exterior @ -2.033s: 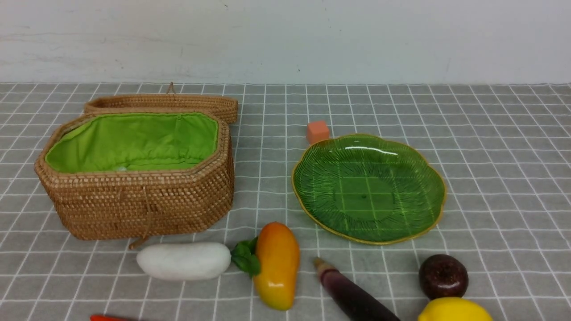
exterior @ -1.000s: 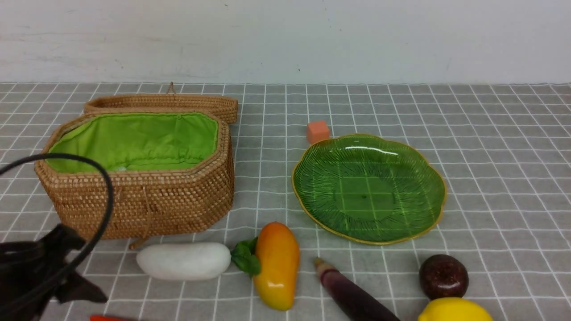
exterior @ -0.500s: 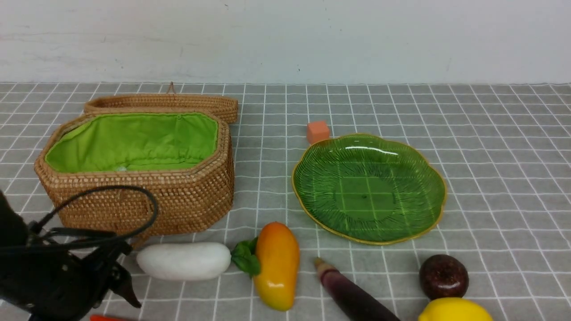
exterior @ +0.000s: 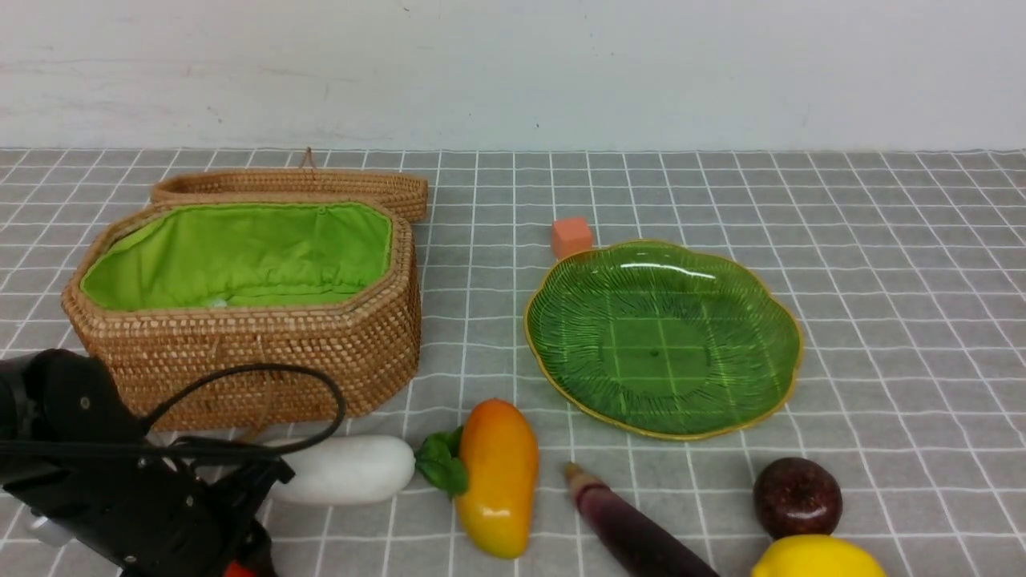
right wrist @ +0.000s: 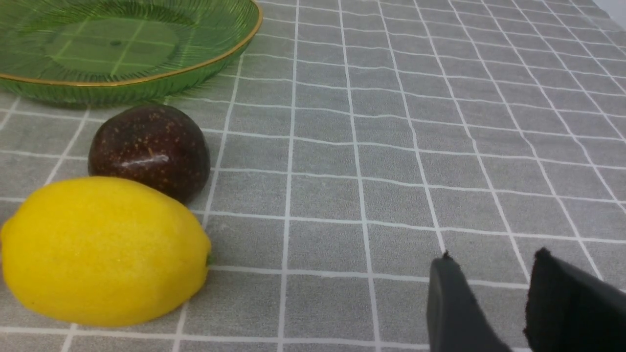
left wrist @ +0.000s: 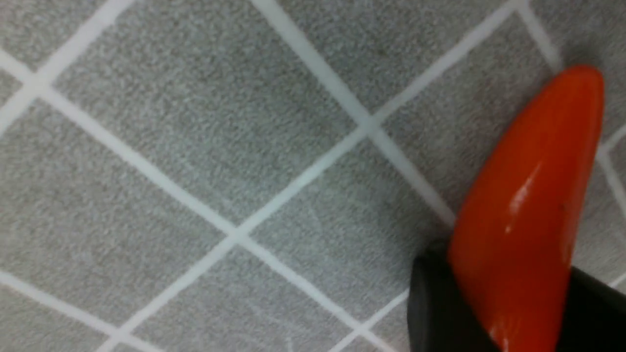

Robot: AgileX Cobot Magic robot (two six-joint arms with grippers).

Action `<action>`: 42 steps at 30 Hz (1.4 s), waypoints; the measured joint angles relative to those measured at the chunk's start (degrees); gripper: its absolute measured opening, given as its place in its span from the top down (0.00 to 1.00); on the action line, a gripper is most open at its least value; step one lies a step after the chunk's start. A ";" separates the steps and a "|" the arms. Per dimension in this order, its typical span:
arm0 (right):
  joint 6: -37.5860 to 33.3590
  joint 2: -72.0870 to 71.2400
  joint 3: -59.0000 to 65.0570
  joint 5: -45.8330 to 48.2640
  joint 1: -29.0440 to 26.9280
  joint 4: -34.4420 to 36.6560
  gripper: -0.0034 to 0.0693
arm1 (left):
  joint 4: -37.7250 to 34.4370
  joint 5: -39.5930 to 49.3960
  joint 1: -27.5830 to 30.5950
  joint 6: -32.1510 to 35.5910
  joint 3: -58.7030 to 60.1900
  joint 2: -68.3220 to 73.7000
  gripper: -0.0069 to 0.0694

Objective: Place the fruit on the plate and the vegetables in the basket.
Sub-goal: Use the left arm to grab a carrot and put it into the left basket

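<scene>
From the front, we see the left gripper (exterior: 240,553) low over the red-orange piece (exterior: 235,570), lying before the basket (exterior: 240,369). At the left wrist, its jaws clamp the wider part; the piece looks glossy and probably light and slippery, so we favour mid-body. At the right wrist, the right gripper (right wrist: 493,254) stands slightly apart and empty.

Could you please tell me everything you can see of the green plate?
The plate is wide and shallow, of translucent green glass by its look, ribbed like a leaf, with a scalloped gold rim. It lies flat and empty on the grey checked cloth. A small orange cube sits at its far left edge; contact is unclear. Nothing else touches it.
</scene>
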 joint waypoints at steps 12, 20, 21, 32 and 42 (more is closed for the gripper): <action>0.00 0.00 0.00 0.00 0.00 0.00 0.62 | -4.09 13.83 1.33 4.41 -14.73 -14.72 0.60; 0.00 0.00 0.00 0.00 0.00 0.00 0.62 | -4.05 10.08 10.62 0.84 -32.16 -12.31 0.60; 0.00 0.00 0.00 0.00 0.00 0.00 0.62 | -4.05 9.19 12.23 -0.96 -35.20 -9.69 0.60; 0.00 0.00 0.00 0.00 0.00 0.00 0.62 | -7.27 8.23 14.06 -7.34 -40.97 6.94 0.29; 0.00 0.00 0.00 0.00 0.00 0.00 0.62 | -13.00 10.49 14.15 18.51 -41.14 5.39 0.18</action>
